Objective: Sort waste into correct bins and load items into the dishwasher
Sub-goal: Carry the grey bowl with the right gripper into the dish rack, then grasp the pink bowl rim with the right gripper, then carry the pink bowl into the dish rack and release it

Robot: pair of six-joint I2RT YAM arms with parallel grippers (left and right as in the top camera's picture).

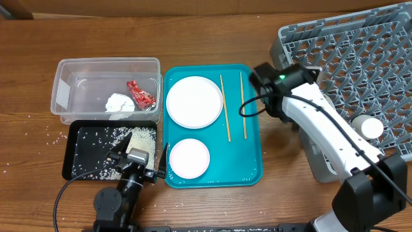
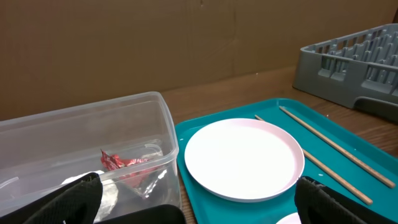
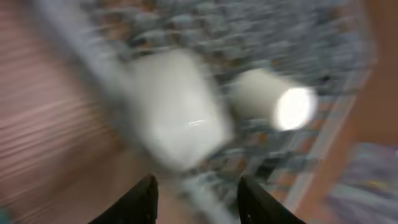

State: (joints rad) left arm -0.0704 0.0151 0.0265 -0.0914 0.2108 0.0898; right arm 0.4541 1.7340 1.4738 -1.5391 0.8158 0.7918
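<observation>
The clear tub (image 1: 106, 62) holds a red wrapper (image 1: 140, 93) and a white tissue wad (image 1: 119, 103). Rice (image 1: 129, 138) lies in the black tray (image 1: 84, 132). On the teal tray (image 1: 244, 154) sit two plates (image 1: 188, 158) and two chopsticks (image 1: 224, 106). A white cup (image 1: 370, 126) lies in the grey rack (image 1: 347, 58). My left gripper (image 1: 139, 162) hangs open between the black tray and the teal tray, facing the larger plate (image 2: 242, 158) and the wrapper (image 2: 121, 163). My right gripper (image 3: 198, 177) is open and empty; its view is blurred, showing the cup (image 3: 273, 99).
The right arm (image 1: 322, 129) reaches over the gap between teal tray and rack, with its gripper hidden in the overhead view. A blurred white shape (image 3: 174, 112) fills the middle of the right wrist view. Loose rice grains (image 1: 45, 138) dot the table left of the black tray.
</observation>
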